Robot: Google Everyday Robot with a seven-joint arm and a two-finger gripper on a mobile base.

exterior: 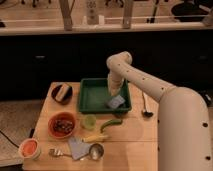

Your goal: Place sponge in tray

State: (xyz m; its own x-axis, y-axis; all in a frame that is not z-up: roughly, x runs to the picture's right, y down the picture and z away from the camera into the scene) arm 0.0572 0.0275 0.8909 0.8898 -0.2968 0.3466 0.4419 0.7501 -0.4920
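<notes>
The deep-green tray sits at the back middle of the wooden table. The small light blue-grey sponge is inside the tray, near its front right corner, tilted against the rim. My gripper hangs from the white arm straight down into the right side of the tray, directly above the sponge and touching or nearly touching it. Whether it still holds the sponge does not show.
A black bowl holding a tan-and-white block stands left of the tray. In front are a red bowl, a green cup, a green pepper, a blue-grey sheet, a metal cup and an orange bowl. A ladle lies to the right.
</notes>
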